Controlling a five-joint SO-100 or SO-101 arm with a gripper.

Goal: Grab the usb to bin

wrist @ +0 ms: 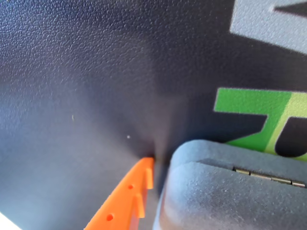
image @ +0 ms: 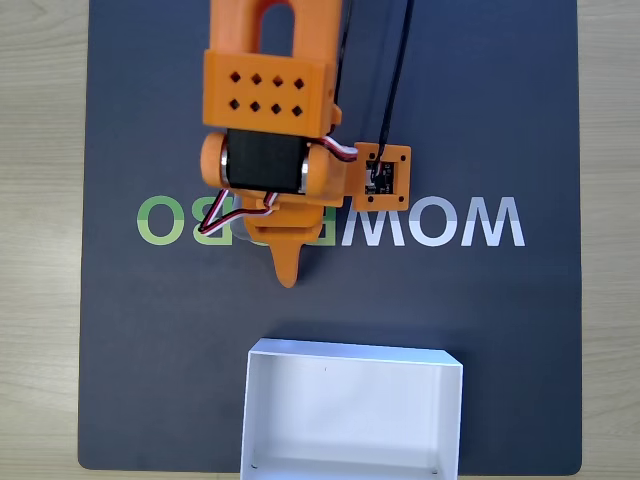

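Note:
The usb [wrist: 225, 191] is a matte grey block with rounded corners. It lies on the dark mat at the bottom right of the wrist view, very close to the camera. One orange finger [wrist: 127, 196] stands right against its left edge; the other finger is out of frame. In the fixed view the orange gripper [image: 287, 270] points down the picture over the mat's lettering, and the arm hides the usb there. The bin [image: 350, 420] is a shallow white box at the bottom centre of the fixed view, a short gap below the fingertip, with nothing in it.
A dark textured mat [image: 500, 330] with white and green lettering [image: 460, 222] covers the light wooden table [image: 40, 250]. Black cables [image: 395, 70] run down to the orange camera mount [image: 383, 175] on the right of the wrist in the fixed view.

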